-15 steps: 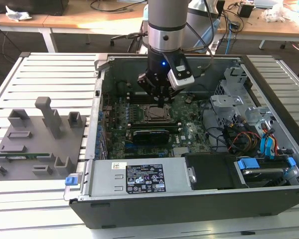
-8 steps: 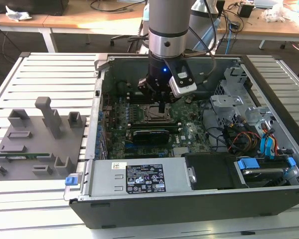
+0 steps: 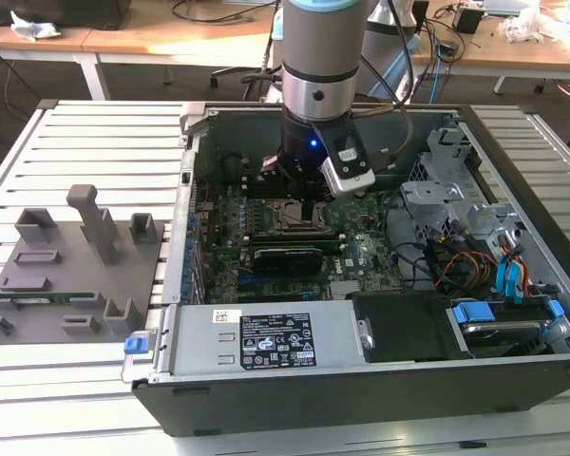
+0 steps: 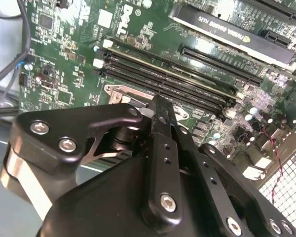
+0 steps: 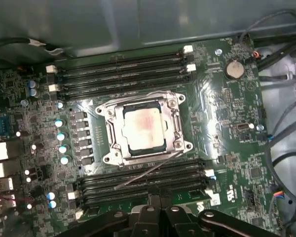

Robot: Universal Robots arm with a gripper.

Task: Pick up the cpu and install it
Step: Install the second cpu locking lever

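Note:
The cpu (image 5: 144, 129), a silver-grey square with a pale rim, lies flat inside the metal-framed motherboard socket (image 5: 113, 143), between two banks of memory slots (image 5: 123, 74). My gripper (image 5: 160, 210) hangs above the board, off to one side of the socket near the slots, apart from the chip. Its black fingers (image 4: 160, 118) meet at the tips with nothing between them. In the exterior view the gripper (image 3: 299, 185) is low inside the open computer case, just above the socket (image 3: 285, 217).
A grey fixture plate (image 3: 66, 275) with a green memory stick (image 3: 47, 297) lies at the exterior view's left. Inside the case are a graphics card (image 3: 285, 256), a power supply (image 3: 266, 337), drive cages (image 3: 456, 214) and loose cables (image 3: 465, 266).

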